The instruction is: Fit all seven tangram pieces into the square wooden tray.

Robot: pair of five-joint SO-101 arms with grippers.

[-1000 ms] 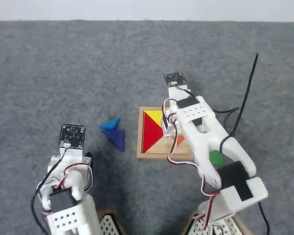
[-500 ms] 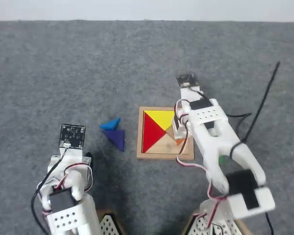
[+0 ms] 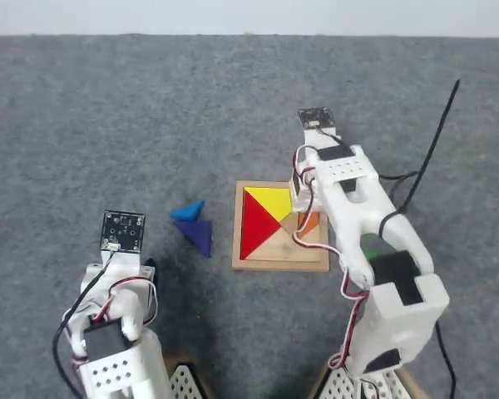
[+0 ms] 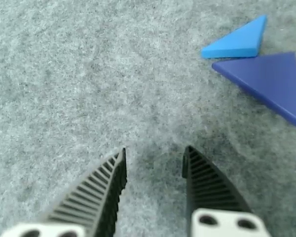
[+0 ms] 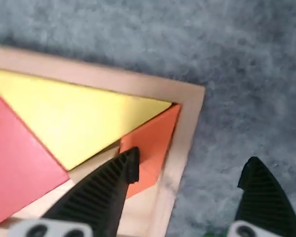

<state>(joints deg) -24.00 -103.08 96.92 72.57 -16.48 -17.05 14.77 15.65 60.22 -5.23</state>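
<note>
Three pieces lie in the wooden tray [image 3: 279,265]: a red triangle [image 3: 255,226], a yellow triangle [image 3: 273,201] and an orange piece [image 5: 155,143] against the rim. The right end effector [image 5: 192,165] hangs open astride that rim, one finger over the orange piece, the other outside the tray. A light blue triangle [image 4: 237,40] and a dark blue triangle [image 4: 269,81] lie together on the grey tabletop [image 3: 108,108], apart from the tray. The left end effector [image 4: 154,152] is open near them, holding nothing.

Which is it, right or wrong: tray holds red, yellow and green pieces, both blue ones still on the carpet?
Wrong colour: the right wrist view shows an orange piece in the tray, not green. The rest stands.
</note>
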